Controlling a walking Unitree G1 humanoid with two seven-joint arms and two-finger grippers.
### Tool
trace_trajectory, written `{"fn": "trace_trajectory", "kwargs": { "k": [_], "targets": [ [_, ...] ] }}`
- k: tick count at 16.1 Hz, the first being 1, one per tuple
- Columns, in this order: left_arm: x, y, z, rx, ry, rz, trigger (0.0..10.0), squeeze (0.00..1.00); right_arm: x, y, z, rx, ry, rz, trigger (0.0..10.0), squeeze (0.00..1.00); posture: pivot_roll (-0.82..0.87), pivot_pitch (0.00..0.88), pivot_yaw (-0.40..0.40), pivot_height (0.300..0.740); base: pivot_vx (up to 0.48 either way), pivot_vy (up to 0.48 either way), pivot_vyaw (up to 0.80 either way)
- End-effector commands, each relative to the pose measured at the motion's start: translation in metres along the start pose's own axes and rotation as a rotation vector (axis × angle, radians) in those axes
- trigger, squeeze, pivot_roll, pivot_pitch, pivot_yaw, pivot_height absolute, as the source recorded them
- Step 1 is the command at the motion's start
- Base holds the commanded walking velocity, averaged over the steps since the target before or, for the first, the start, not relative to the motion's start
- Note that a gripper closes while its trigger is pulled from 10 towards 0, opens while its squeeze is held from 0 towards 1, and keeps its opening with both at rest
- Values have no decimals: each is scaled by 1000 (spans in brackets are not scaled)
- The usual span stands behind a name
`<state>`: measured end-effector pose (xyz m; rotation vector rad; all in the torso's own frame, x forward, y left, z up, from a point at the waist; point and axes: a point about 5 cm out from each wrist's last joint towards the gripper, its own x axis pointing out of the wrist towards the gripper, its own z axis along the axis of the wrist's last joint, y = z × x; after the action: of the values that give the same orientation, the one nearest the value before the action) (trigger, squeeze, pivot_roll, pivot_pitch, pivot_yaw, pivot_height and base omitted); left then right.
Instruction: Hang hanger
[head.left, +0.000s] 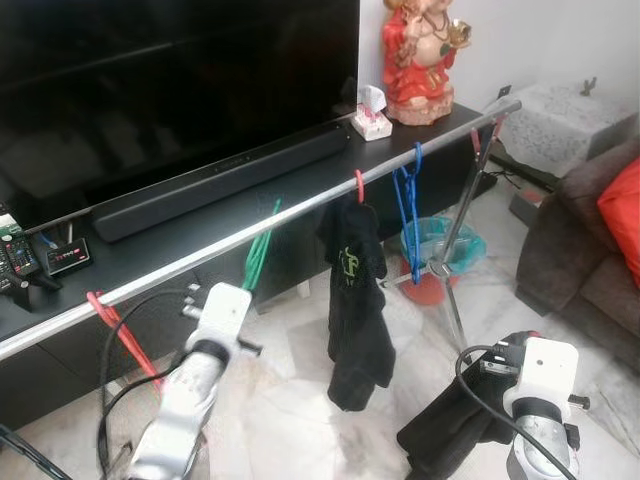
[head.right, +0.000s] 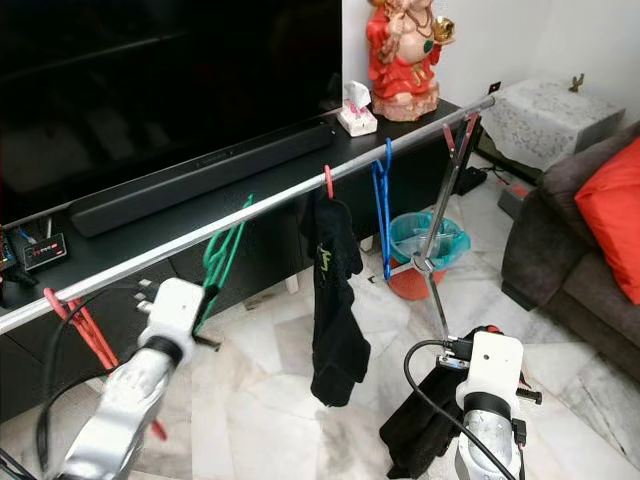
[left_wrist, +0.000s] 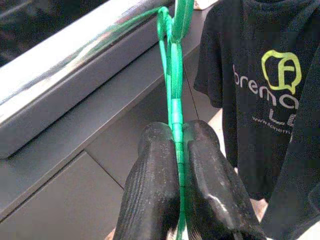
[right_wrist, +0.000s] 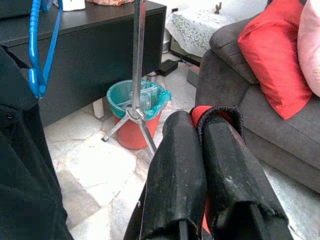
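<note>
Left wrist view | left hand (left_wrist: 177, 165) clamped on green hanger (left_wrist: 172, 85) | hook over steel rail (head.left: 300, 212) | still held | right hand (right_wrist: 202, 150) clamped on black garment (head.left: 450, 425), unhung.

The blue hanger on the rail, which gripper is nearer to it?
Right. The right gripper, shut on a black garment, is below the blue hanger; the left gripper grips the green hanger farther along.
</note>
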<state>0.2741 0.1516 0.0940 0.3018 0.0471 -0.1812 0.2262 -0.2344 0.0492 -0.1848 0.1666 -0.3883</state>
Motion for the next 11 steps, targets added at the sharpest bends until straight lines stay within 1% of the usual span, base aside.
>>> {"fn": "trace_trajectory", "kwargs": {
  "k": [1,3,4,5,6,7,8,9,10,11],
  "targets": [
    [-8,8,-2,4,-12,-5,10000,0,1,1,7,2,-37,6,10000,0,-27,0,75,740,0,0,0],
    [-18,13,-8,34,4,-28,10000,0,1,1,6,0,-33,8,10000,0,-18,0,72,740,0,0,0],
    [-23,18,-14,26,23,-29,10000,0,1,0,5,-2,-30,10,10000,0,-1,0,66,740,0,0,0],
    [-30,21,-21,66,41,-55,10000,0,2,1,5,-5,-28,16,10000,0,7,0,62,740,0,0,0],
    [-39,22,-27,120,54,-107,10000,0,3,2,5,-6,-29,22,10000,0,17,0,58,740,0,0,0],
    [-51,25,-34,139,81,-160,10000,0,6,4,6,-9,-31,31,10000,0,24,0,55,740,0,0,0],
    [-57,27,-38,126,107,-182,10000,0,7,5,7,-9,-33,34,10000,0,27,0,53,740,0,0,0],
    [-63,28,-45,153,143,-218,10000,0,8,5,8,-9,-35,35,10000,0,31,0,51,740,0,0,0],
    [-67,29,-52,156,182,-236,10000,0,9,5,9,-9,-36,35,10000,0,33,0,52,740,0,0,0],
    [-71,27,-59,134,225,-251,10000,0,9,4,8,-10,-36,33,10000,0,37,0,54,740,0,0,0]
  ]
}}
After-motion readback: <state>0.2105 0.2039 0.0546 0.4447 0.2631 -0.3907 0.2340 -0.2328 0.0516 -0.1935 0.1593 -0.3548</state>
